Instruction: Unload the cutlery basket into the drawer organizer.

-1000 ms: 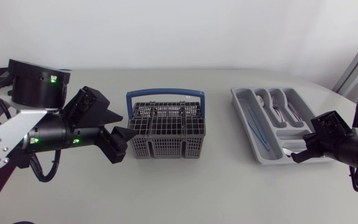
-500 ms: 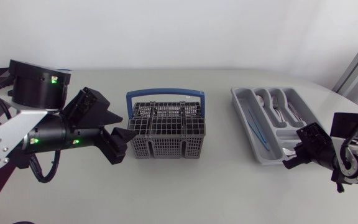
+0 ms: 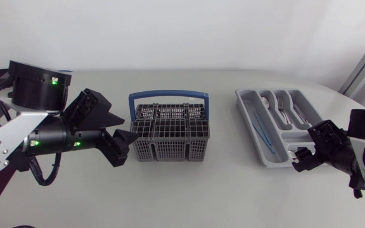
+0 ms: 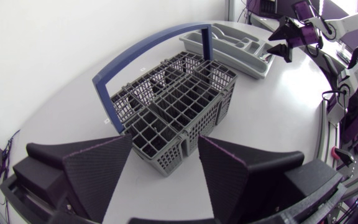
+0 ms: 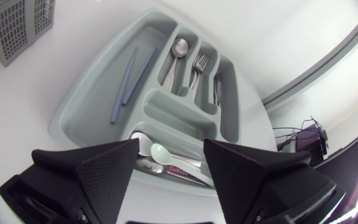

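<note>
My left hand point(image 3: 130, 129) stood wide open, empty, just beside the basket point(image 3: 170, 137) on the desk point(image 3: 233, 190). My right hand point(image 5: 171, 146), also wide and empty, hung over one end of the organizer point(image 5: 82, 102), which held cutlery point(image 5: 179, 50).

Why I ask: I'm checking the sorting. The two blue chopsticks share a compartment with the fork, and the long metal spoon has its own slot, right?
Not quite. The right wrist view shows the two blue chopsticks alone in the drawer organizer's long outer compartment; the fork lies in another slot. The long metal spoon does have its own slot.
</note>
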`<state>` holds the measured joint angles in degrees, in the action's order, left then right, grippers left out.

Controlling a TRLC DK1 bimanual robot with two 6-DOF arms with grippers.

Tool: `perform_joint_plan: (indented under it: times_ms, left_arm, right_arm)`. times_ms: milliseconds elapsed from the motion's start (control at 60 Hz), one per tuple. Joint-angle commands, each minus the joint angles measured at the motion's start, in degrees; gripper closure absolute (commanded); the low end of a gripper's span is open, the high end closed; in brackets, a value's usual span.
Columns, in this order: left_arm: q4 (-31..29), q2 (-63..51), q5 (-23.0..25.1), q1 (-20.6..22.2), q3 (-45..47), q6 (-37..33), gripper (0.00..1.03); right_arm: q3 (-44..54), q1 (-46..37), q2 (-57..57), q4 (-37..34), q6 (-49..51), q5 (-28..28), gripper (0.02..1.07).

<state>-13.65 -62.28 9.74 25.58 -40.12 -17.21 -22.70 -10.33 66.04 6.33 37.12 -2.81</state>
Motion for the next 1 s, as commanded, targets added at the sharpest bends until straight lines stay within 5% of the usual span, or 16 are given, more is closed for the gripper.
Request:
perform_joint_plan:
  times_ms: [0, 200, 517, 567, 667, 833, 883, 983]
  left_arm:
    - [-0.41, 0.49, -0.42, -0.36, 0.57, -1.24, 0.11]
    - [-0.76, 0.05, -0.33, -0.27, -0.49, -0.89, 0.11]
    - [-0.41, -2.67, 0.63, -0.71, -2.16, 1.04, 0.13]
    - [-0.32, -3.02, 0.63, -0.62, -2.51, 1.39, 0.18]
    - [-0.24, -4.6, 1.42, -0.71, -3.83, 2.1, 0.34]
    - [0.38, -7.77, 2.83, -1.5, -5.85, 2.71, 0.64]
    - [0.38, -10.14, 4.41, -3.0, -7.17, 2.89, 0.8]
    - [0.47, -14.45, 7.49, -5.11, -9.36, 2.89, 0.82]
  right_arm:
    - [-1.82, 2.24, -6.45, -4.39, -2.32, 0.7, 0.26]
    - [-6.13, 12.09, -16.56, -17.67, -10.67, 6.85, 0.26]
    - [-10.88, 31.51, -14.27, -16.35, -23.68, 10.1, 0.62]
    - [-11.49, 32.48, -12.95, -15.29, -24.56, 10.19, 0.68]
    - [-13.6, 36.34, -6.54, -10.99, -27.02, 10.89, 1.0]
    - [-16.06, 40.47, 1.28, -6.33, -28.77, 11.86, 1.01]
    - [-17.2, 41.35, 4.1, -5.01, -29.13, 11.86, 1.01]
    - [-18.96, 41.97, 8.84, -3.16, -29.3, 12.56, 1.01]
